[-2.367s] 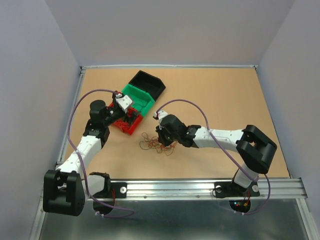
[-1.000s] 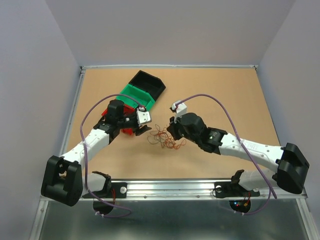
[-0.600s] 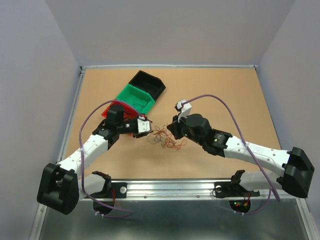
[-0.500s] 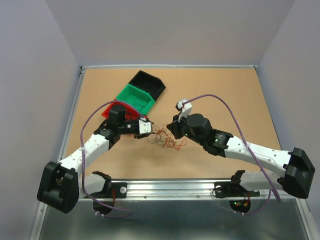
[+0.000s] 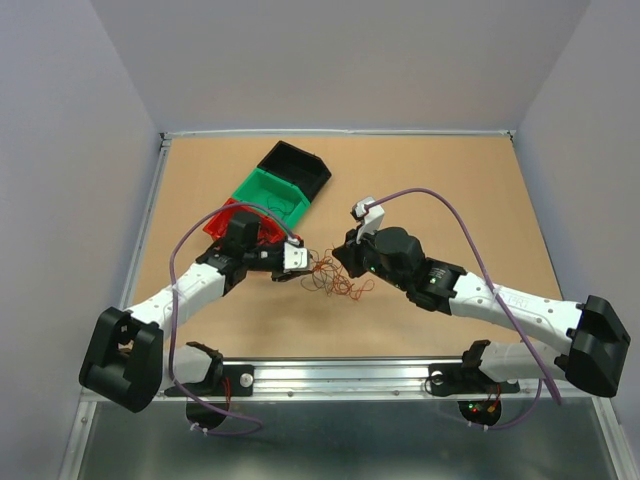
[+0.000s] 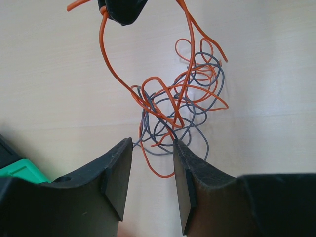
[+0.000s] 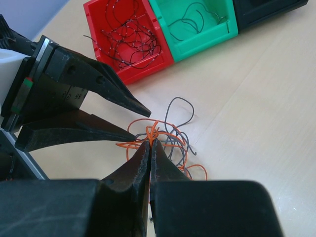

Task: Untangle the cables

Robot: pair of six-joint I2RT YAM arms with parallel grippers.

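Presently the cables (image 5: 332,278) are pinched by the right gripper (image 7: 150,141); the parted left gripper (image 6: 152,146) must be closed on one strand.

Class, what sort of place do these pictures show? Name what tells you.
Probably a robotics lab test cell: left arm and right arm bolted to a metal rail, plain walls around a wooden table, coloured bins beside tangled cables.

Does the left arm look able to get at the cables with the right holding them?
Probably yes. The left end effector stands open at the cables, one orange loop between its fingers. The right end effector pinches them from the opposite side, leaving this side free.
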